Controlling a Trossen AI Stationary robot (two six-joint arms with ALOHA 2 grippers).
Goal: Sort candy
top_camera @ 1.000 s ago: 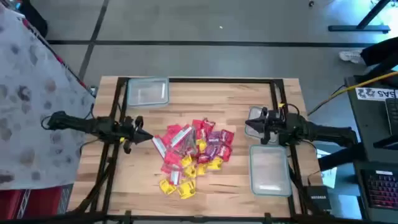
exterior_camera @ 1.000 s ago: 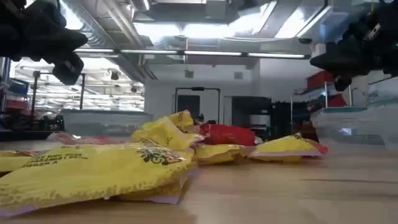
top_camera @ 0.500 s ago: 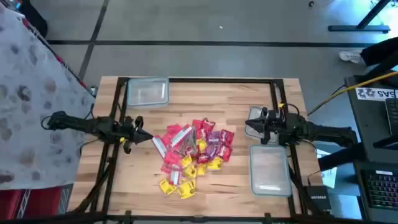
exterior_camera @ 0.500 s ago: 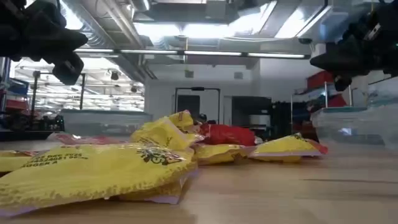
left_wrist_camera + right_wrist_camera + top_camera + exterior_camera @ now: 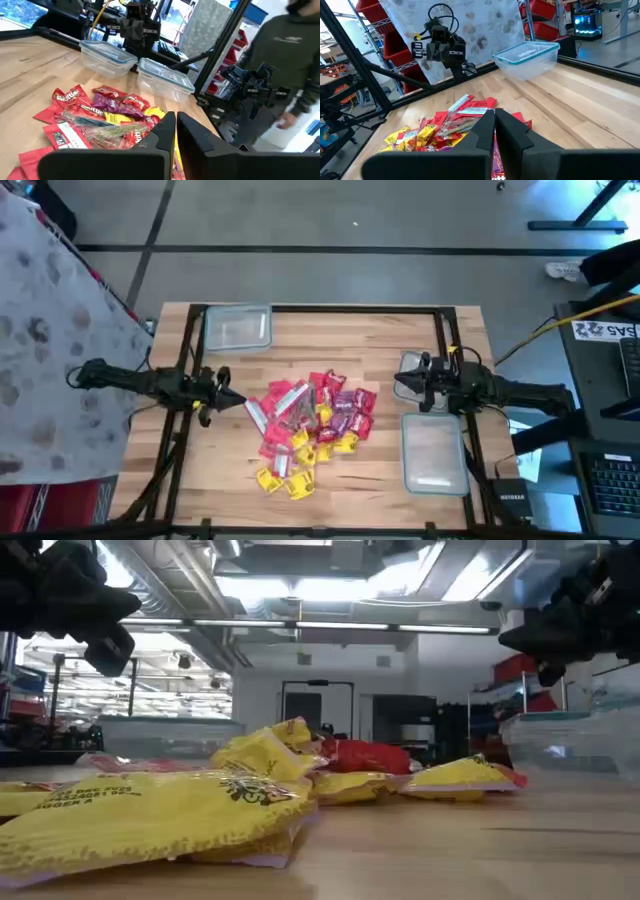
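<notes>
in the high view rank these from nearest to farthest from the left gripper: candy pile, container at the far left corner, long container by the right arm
1. The candy pile, mid-table, just beyond the left gripper.
2. The far-left corner container, at the table's far edge on the left side.
3. The long container, across the table on the right side, near edge.
</notes>
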